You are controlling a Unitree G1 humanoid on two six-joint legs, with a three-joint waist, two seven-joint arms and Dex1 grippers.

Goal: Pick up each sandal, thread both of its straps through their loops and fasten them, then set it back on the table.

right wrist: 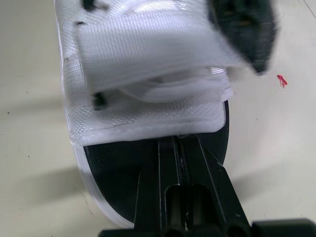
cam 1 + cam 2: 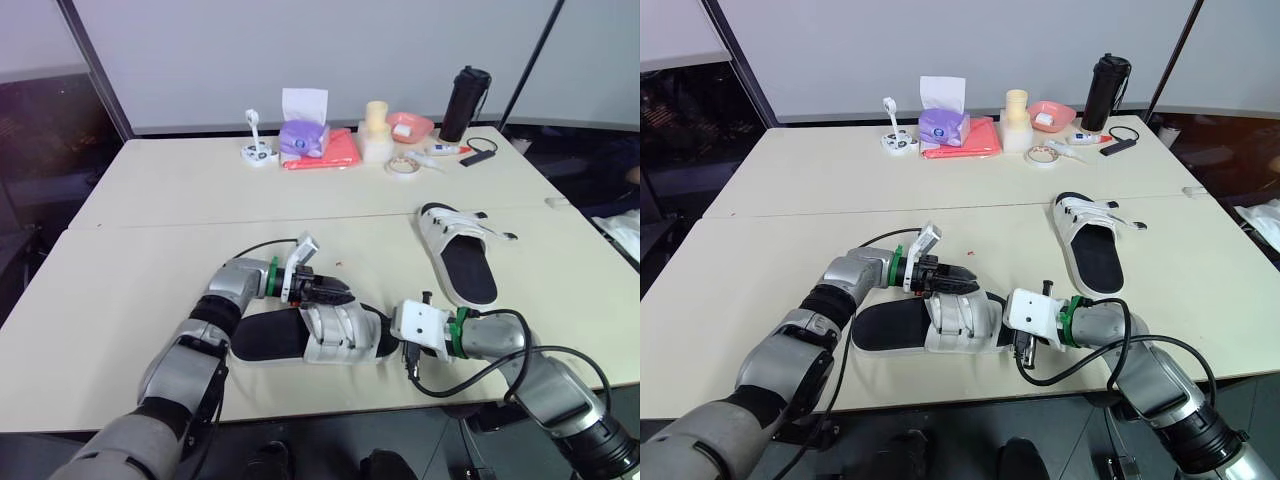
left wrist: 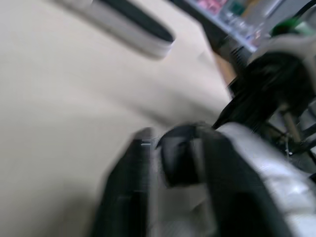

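Sandal (image 2: pixel 330 335) near table (image 2: pixel 120 290) front edge | second sandal (image 2: pixel 468 270) well apart

I have one sandal (image 2: pixel 310 335) lying crosswise on the table (image 2: pixel 150 260) at my 12 o'clock. The second sandal (image 2: pixel 457 252) lies at its 2 o'clock, well apart. Behind, at 12, sits the tissue box (image 2: pixel 304 135); the bottle (image 2: pixel 466 102) at 1.
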